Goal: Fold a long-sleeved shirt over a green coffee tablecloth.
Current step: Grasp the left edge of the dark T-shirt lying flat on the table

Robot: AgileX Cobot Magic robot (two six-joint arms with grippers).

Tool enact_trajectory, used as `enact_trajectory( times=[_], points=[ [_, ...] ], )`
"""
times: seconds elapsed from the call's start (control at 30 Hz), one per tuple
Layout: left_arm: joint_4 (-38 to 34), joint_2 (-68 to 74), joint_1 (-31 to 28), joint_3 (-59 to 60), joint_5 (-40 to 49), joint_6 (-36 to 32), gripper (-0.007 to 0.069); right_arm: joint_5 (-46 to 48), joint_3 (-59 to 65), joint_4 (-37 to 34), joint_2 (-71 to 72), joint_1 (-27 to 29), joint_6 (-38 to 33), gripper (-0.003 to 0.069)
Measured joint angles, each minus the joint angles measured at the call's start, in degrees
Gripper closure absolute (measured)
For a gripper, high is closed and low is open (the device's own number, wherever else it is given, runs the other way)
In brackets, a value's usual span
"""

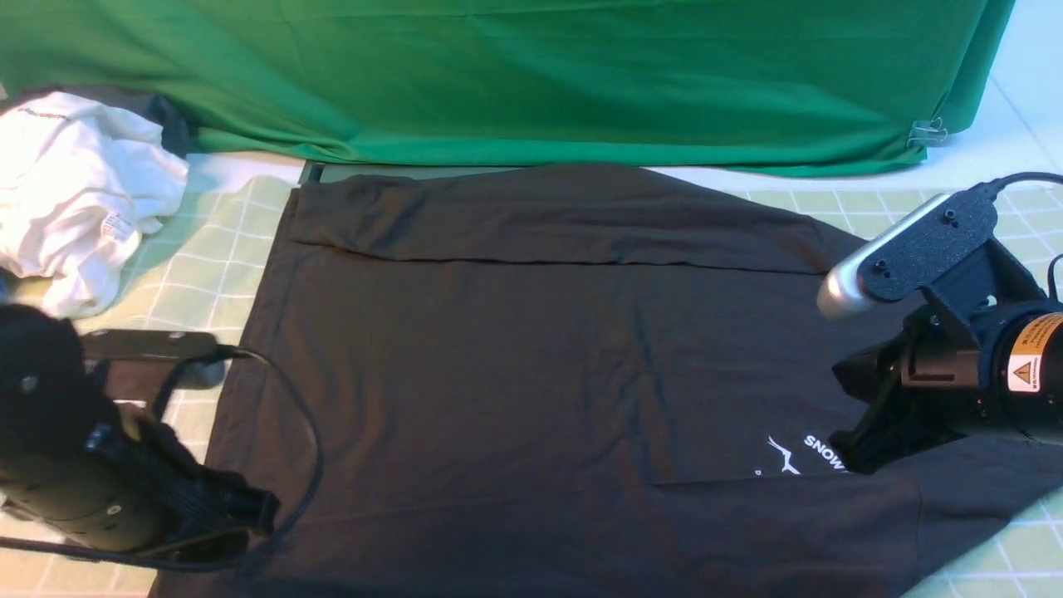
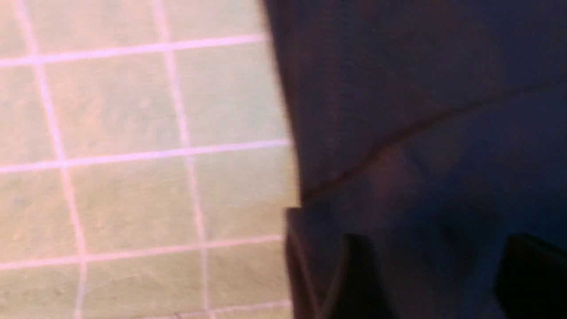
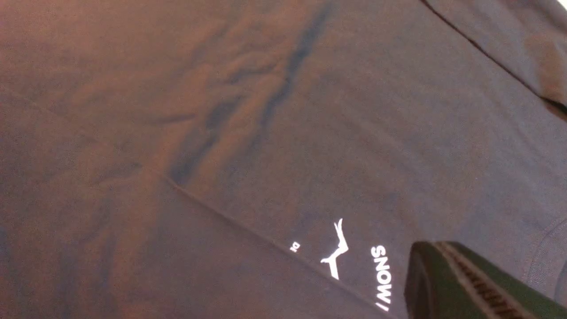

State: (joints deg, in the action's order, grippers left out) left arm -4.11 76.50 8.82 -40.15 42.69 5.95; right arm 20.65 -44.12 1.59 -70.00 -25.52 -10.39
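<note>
The black long-sleeved shirt (image 1: 531, 349) lies spread flat on the pale green coffee tablecloth (image 1: 216, 274), which covers the surface with its grid of thin white lines. One sleeve (image 1: 540, 220) is laid across the far edge of the shirt body.

Near the right side, the chest print (image 1: 824, 453) reads "SNOW" in small white capitals. Beside it is a thin white figure logo (image 3: 336, 250), and the tiny letters next to that are too small to read.

The right hand (image 1: 855, 458) hovers above the shirt near the word, its fingers pressed together; no cloth shows between them. On the right arm, a yellow warning label (image 1: 1030, 353) carries a triangle sign, its text too small to make out.

The left hand (image 1: 245, 511) is at the shirt's near left edge. The wrist view shows its fingers (image 2: 359, 274) spread wide over the dark fabric, gripping nothing.

At the far left lies a crumpled white garment (image 1: 75, 191) with a small printed tag (image 1: 119, 226), unreadable. Plain deep-green fabric (image 1: 531, 75) hangs along the far side.
</note>
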Motion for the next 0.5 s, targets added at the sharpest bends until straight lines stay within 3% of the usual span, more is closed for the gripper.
enact_trajectory(
  times=[0.13,0.23,0.37,0.5],
  points=[
    [-0.3,0.7,-2.9,0.1,-1.7,0.2,0.0107,0.0,0.0,-0.7,0.0,0.0,0.0,0.0634],
    [-1.3,2.3,-3.9,0.1,-1.8,0.2,0.01,-0.1,0.0,-2.0,0.0,0.0,0.1,0.0634],
    [-1.5,5.0,-3.9,0.1,-1.7,0.2,0.0134,-0.4,0.0,-2.7,0.0,-0.1,0.2,0.0629],
    [-1.5,7.5,-4.0,0.1,-1.8,0.2,0.0231,-0.4,0.0,-2.8,0.0,-0.1,0.2,0.062]
  ],
)
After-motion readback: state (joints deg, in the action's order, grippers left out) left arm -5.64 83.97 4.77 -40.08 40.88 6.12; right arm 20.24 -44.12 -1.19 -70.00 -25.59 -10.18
